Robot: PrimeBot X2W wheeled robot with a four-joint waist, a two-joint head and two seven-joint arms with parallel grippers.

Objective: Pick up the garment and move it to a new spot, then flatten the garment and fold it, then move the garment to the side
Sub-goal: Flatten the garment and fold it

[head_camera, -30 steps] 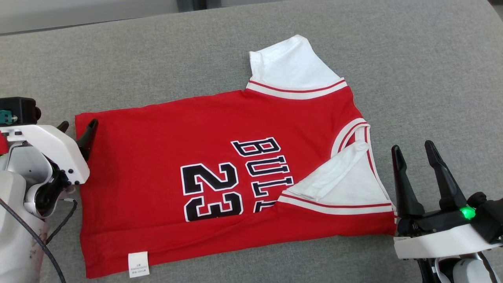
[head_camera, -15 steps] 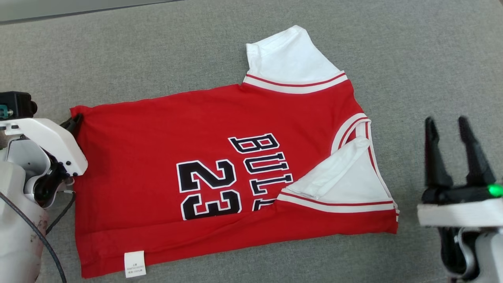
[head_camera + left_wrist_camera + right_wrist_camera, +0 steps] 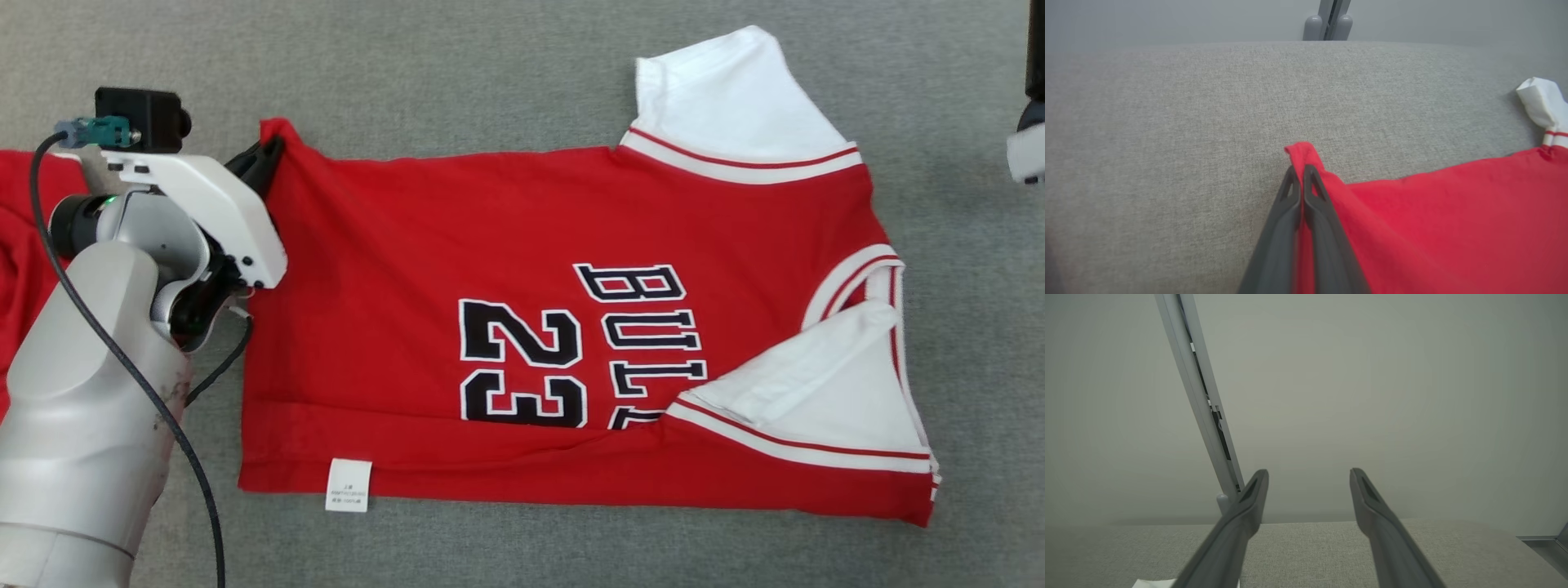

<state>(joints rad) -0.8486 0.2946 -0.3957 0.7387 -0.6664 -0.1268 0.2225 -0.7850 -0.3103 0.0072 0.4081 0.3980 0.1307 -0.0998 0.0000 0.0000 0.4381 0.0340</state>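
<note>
Left gripper [image 3: 1298,171] has its two dark fingers pressed together on the hem corner [image 3: 1300,149] of the red garment [image 3: 506,245], and a small peak of cloth pokes out just past the tips. From that pinch the jersey spreads away to the gripper's right, lying flat with the number and lettering face up. One white sleeve [image 3: 718,98] sticks out at the end farthest from the gripper. The other sleeve [image 3: 816,384] is tucked in over the chest, and the care label [image 3: 349,484] shows on the long edge nearest the robot.

I judge this to be the folding step, with a corner secured and the fold not yet carried over. The next move calls for the right gripper to grip the side with the outstretched white sleeve, then a sweep by both grippers toward the near long edge, keeping the edge straight.

Right gripper [image 3: 1308,473] hangs with its fingers apart, holding nothing, well clear of the cloth. No bin or basket is involved, as the jersey lies directly on the grey fabric surface [image 3: 490,73]. More red cloth [image 3: 24,245] shows behind the left arm, and I can't tell whether it belongs to the same garment.
</note>
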